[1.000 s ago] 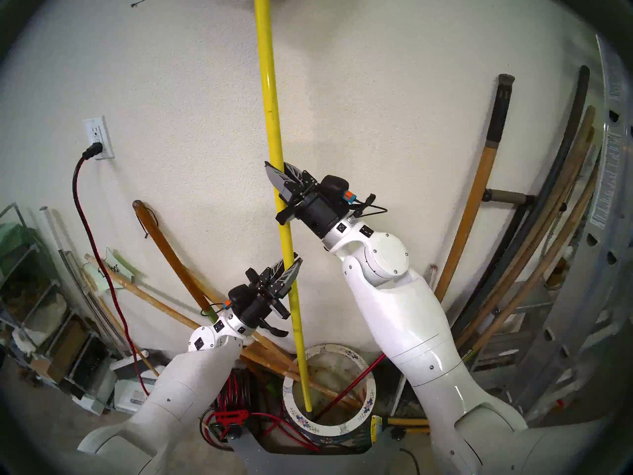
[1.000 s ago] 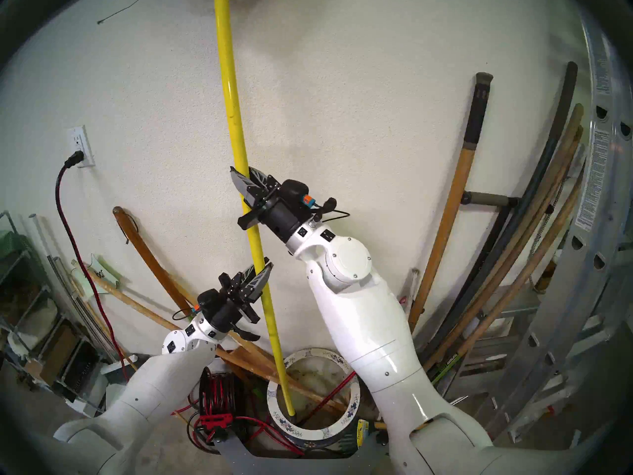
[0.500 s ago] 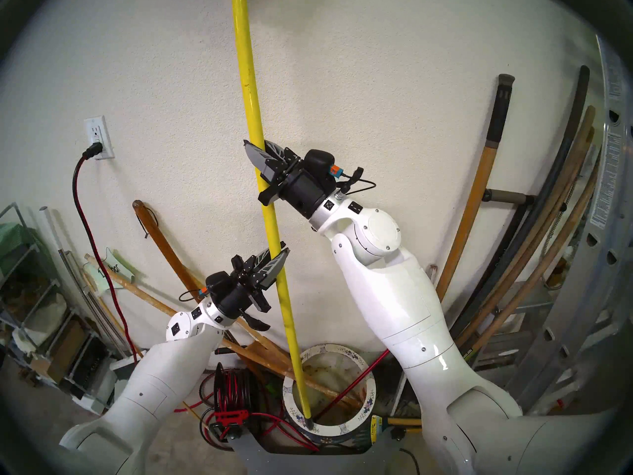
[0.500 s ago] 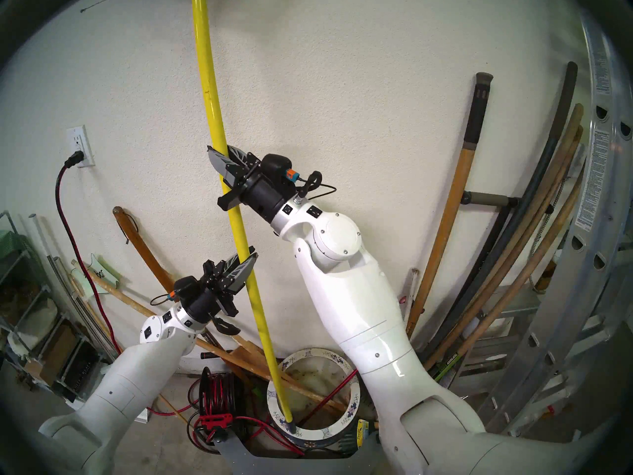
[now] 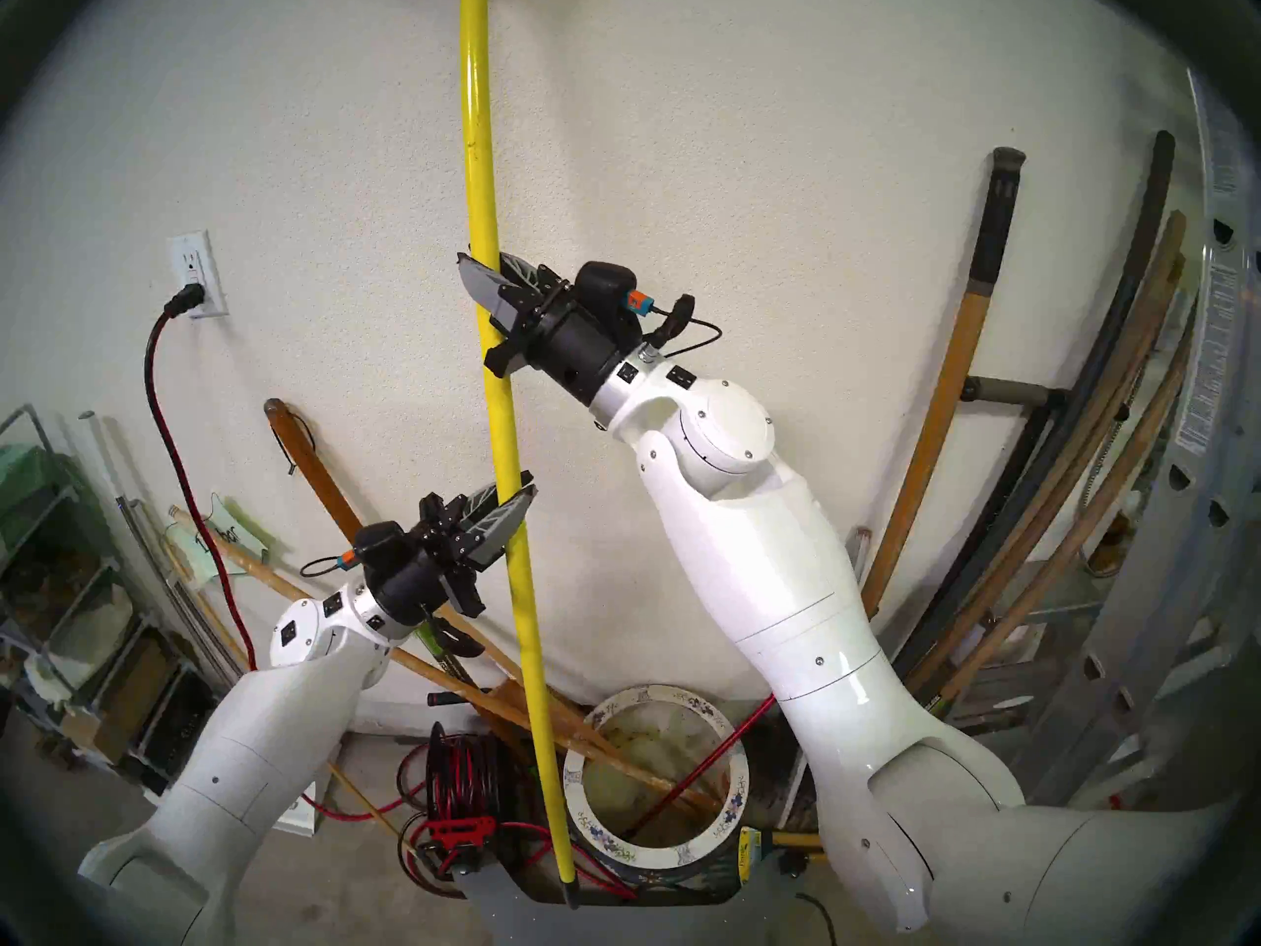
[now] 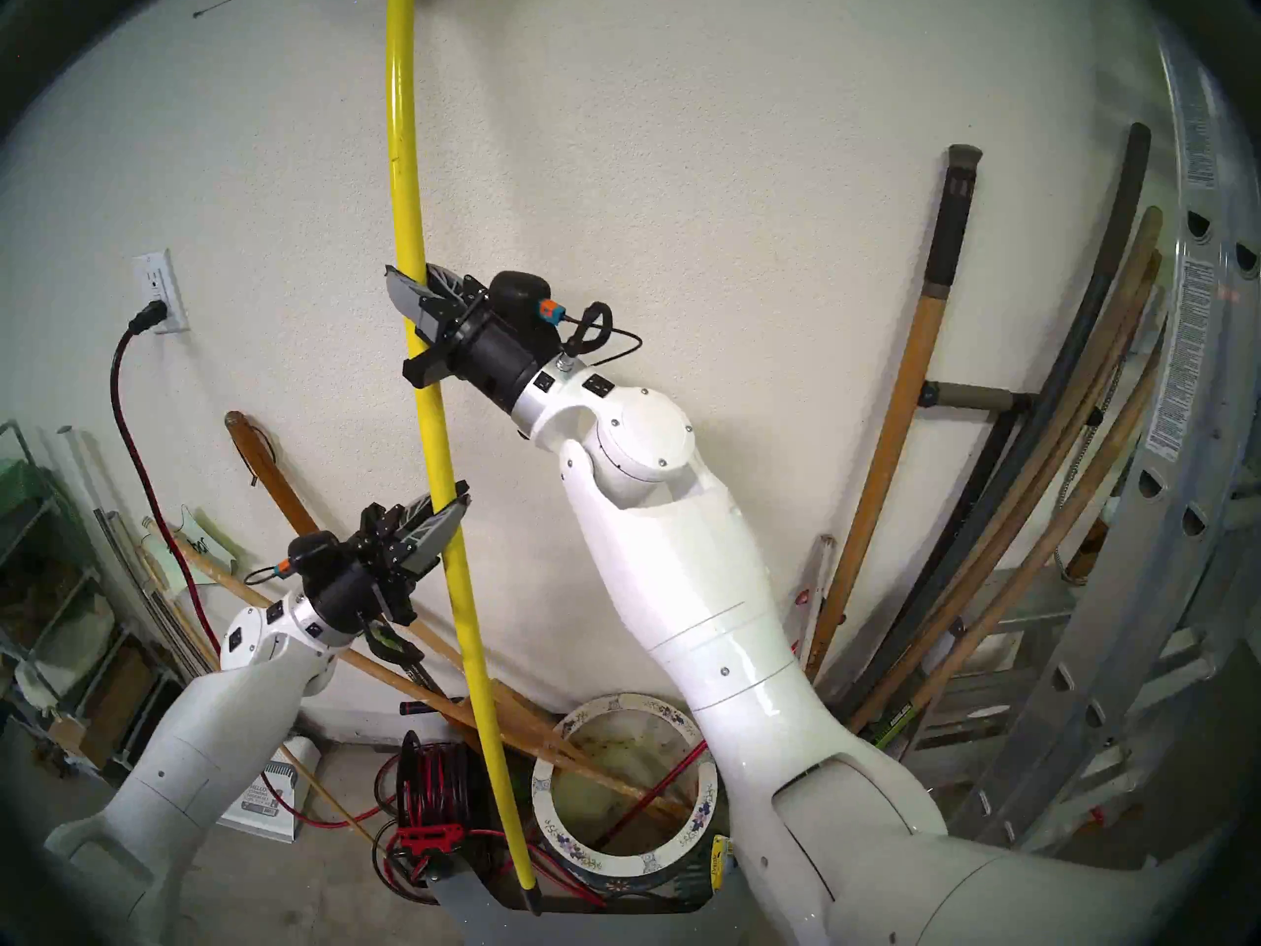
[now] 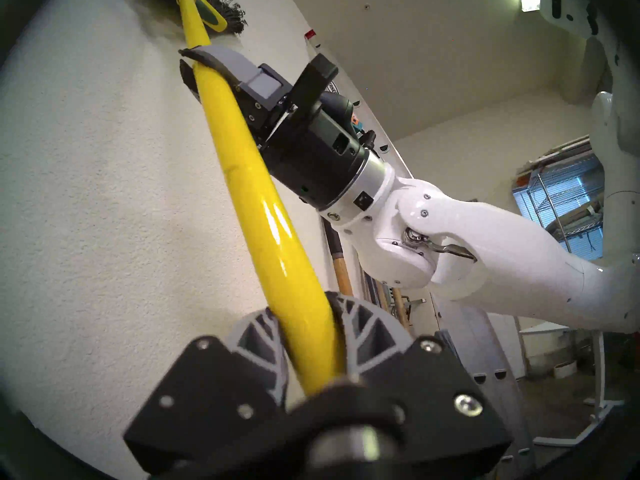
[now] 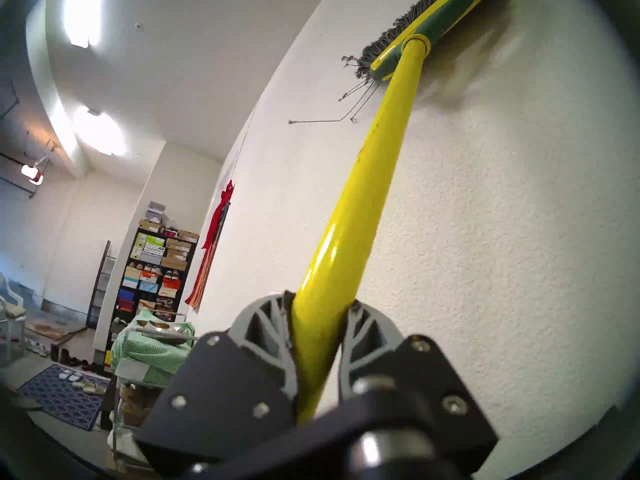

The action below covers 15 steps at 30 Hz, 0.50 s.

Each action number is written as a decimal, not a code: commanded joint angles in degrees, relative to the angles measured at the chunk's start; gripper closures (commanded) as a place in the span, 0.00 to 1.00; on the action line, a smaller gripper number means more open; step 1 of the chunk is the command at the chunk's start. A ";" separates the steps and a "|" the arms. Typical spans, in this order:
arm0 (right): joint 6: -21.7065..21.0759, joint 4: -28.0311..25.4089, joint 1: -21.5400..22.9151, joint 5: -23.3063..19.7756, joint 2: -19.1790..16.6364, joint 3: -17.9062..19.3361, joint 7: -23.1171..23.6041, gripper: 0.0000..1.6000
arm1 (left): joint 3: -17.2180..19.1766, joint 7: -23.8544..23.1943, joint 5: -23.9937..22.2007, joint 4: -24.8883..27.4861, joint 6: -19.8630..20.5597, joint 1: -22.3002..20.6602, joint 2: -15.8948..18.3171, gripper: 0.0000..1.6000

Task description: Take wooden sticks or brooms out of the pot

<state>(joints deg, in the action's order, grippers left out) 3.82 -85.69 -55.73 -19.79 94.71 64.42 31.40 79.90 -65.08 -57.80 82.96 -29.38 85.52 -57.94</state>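
The broom (image 5: 518,603) has a bright yellow pole and stands nearly upright, head up. Its yellow-and-green head with dark bristles shows in the right wrist view (image 8: 429,29) against the wall. My right gripper (image 5: 486,274) is shut on the pole high up. My left gripper (image 5: 520,501) is shut on it lower down (image 7: 308,327). The pole's dark lower tip (image 5: 570,891) hangs outside the pot, just left of its flowered white rim (image 5: 655,856). A tan wooden pole (image 5: 641,774) and a thin red stick (image 5: 689,774) lean in the pot.
A red-and-black cable reel (image 5: 458,787) stands left of the pot. More wooden poles (image 5: 327,487) lean on the wall at left, and long-handled tools (image 5: 941,405) and a metal ladder (image 5: 1160,583) at right. A wire shelf (image 5: 48,583) is far left.
Both grippers moved up and to the left with the broom. Its lower tip rose out of the pot and now hangs left of the rim.
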 commanded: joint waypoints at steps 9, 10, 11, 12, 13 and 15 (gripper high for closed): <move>8.46 3.56 -1.09 3.02 3.45 -2.33 -0.31 1.00 | 4.46 3.81 -3.69 7.42 4.10 11.39 3.87 1.00; 9.53 3.60 -1.39 3.17 3.30 -2.70 -0.21 1.00 | 4.34 3.97 -3.59 6.95 4.06 11.60 3.60 1.00; 10.65 3.59 -1.81 3.44 3.19 -3.06 0.04 1.00 | 4.03 3.96 -3.30 6.21 3.78 11.62 3.29 1.00; 11.64 3.60 -2.20 3.67 3.08 -3.42 0.08 1.00 | 3.73 4.03 -3.07 5.59 3.61 11.63 3.01 1.00; 12.57 3.73 -2.53 3.87 3.07 -3.67 0.03 1.00 | 3.52 4.14 -3.15 5.18 3.65 11.70 2.76 1.00; 13.97 3.48 -3.16 5.23 2.74 -4.23 0.32 1.00 | 2.96 3.86 -3.11 4.02 3.33 11.51 2.25 1.00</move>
<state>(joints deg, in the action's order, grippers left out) 12.29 -81.72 -57.10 -17.01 97.53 61.32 31.42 84.09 -60.23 -61.22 87.79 -24.78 94.65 -54.38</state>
